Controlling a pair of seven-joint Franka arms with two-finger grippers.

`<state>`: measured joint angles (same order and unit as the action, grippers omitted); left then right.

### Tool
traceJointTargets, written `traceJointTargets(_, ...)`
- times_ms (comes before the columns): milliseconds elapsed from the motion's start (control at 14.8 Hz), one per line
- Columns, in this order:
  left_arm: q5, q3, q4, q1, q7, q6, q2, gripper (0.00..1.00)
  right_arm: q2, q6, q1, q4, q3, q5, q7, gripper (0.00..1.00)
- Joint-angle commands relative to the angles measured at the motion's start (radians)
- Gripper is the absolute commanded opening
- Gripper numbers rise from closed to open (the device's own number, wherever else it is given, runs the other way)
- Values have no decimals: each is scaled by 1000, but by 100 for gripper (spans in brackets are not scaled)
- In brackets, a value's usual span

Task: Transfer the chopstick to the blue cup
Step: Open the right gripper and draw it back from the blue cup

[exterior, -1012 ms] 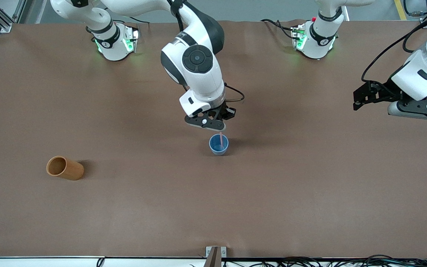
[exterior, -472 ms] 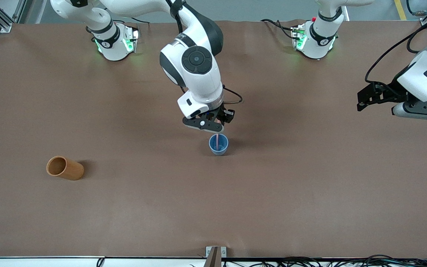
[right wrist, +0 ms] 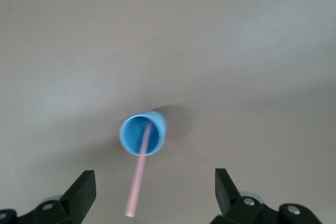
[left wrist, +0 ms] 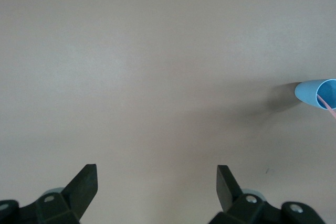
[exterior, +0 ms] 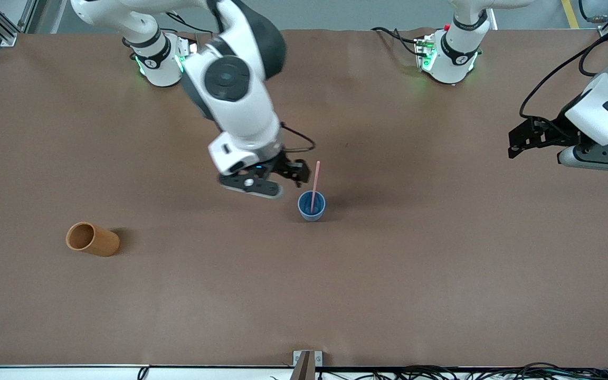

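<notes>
Front view: right pincer (exterior: 286, 179), now spread, has left chopstick (exterior: 314, 182) standing in blue cup (exterior: 311, 206).

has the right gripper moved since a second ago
Yes. The right gripper, now open, has shifted off the blue cup toward the right arm's end, leaving the chopstick in it.
</notes>
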<state>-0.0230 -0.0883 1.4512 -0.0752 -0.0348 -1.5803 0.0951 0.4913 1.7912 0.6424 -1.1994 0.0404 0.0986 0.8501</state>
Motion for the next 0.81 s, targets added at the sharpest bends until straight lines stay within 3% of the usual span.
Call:
traceJointTargets(0,8,-7,11,8,6,-1,-12,100,-129,-85,-123,-58,-14,-3,-130,100)
traceJointTargets(472,6,-5,9,8,4,-1,-11,100,-351,-108,-415,-273,-13,-16,-427,100)
traceJointTargets(742,9,-5,5,8,6,-1,-5,100,-440,-124,-526,-362,-13,-88,-488,100)
